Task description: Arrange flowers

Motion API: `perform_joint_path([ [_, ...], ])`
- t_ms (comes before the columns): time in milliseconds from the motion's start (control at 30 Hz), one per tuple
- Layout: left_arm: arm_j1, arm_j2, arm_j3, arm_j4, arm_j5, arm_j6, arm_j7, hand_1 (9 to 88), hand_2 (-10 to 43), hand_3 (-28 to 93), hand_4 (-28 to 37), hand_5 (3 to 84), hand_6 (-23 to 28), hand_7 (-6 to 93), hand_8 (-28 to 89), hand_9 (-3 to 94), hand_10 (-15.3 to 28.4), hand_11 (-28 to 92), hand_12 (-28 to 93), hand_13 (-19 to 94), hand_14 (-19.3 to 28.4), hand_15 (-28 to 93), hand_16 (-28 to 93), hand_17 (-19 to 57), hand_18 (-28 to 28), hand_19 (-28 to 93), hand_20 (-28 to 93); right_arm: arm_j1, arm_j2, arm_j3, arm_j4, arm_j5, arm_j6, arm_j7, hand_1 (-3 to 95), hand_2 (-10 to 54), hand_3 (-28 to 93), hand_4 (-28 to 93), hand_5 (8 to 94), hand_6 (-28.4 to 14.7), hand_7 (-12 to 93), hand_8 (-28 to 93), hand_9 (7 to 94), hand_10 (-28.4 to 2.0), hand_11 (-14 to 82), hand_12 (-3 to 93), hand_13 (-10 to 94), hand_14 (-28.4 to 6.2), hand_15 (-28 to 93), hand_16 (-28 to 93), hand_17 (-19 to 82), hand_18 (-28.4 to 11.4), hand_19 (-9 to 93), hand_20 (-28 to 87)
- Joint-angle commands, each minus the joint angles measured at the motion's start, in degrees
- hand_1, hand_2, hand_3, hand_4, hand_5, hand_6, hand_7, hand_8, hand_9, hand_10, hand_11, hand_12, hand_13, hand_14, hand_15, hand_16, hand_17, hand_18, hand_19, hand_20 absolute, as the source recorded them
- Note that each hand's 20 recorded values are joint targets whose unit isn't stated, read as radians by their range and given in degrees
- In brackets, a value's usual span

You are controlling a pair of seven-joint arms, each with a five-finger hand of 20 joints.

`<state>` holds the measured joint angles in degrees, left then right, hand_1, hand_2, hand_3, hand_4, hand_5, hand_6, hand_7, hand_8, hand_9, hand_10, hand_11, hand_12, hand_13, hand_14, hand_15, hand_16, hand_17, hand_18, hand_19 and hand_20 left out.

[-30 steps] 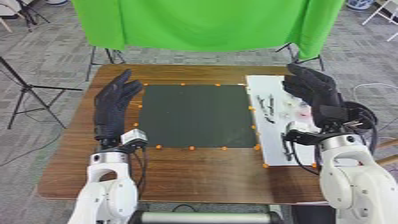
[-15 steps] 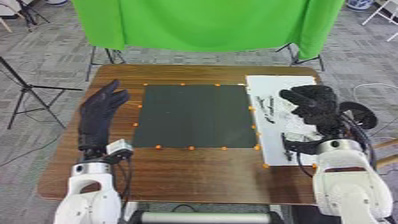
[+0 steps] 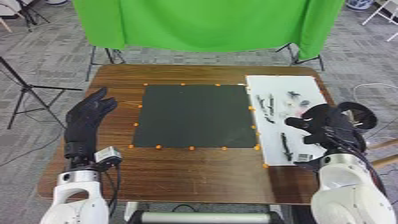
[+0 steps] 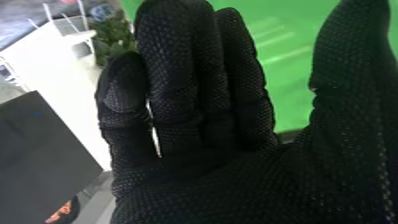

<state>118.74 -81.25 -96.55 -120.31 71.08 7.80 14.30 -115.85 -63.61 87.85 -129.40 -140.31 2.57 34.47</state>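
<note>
Right hand (image 3: 333, 122), partly closed, over right edge of board (image 3: 284, 84)

No readable text, labels, brands, numbers or signs appear on the tabletop or around it.
</note>
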Motion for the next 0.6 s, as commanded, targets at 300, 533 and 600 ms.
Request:
perform_joint_path([
  [300, 1.5, -0.04, -0.74, -0.84, 0.26, 0.40, -0.26, 30.2, -5.0, 66, -21.7, 49.9, 4.1, 10.7, -7, 50.4, 14.8, 21, 12, 41, 18.7, 23, -2, 11.2, 12.3, 12, 20, -0.7, 2.2, -3.6, 1.8, -1.2, -7.7, 7.8, 34.7, -9.5, 70, -25, 69.0, -2.6, 20, -8, 76.7, -13.9, 25.4, 24.5, 75, -9.5, 55, 29, 45, -19.1, 83, 47],
  [533, 1.6, -0.15, -0.64, -0.86, 0.27, -0.06, -0.58, 30.1, -5.0, 66, -22.0, 49.9, 4.2, 10.7, -7, 50.4, 14.9, 21, 12, 40, 18.7, 23, -2, 11.2, 12.3, 12, 20, -0.5, 2.2, -5.3, 3.8, -2.2, -7.7, 9.4, 35.4, -9.5, 69, -24, 69.9, -2.8, 19, -8, 78.4, -13.8, 24.6, 24.0, 78, -8.0, 55, 30, 48, -18.3, 86, 45],
  [600, 1.7, -0.25, -0.65, -0.94, 0.29, -0.12, -0.65, 30.0, -5.0, 66, -22.0, 49.9, 4.2, 10.7, -7, 50.3, 14.9, 21, 12, 40, 18.7, 23, -2, 11.2, 12.3, 12, 20, -0.7, 2.3, -5.5, 4.2, -2.1, -8.2, 9.8, 35.3, -9.5, 69, -23, 69.9, -2.8, 19, -8, 78.6, -13.8, 24.4, 23.9, 78, -7.9, 55, 30, 48, -18.3, 86, 45],
])
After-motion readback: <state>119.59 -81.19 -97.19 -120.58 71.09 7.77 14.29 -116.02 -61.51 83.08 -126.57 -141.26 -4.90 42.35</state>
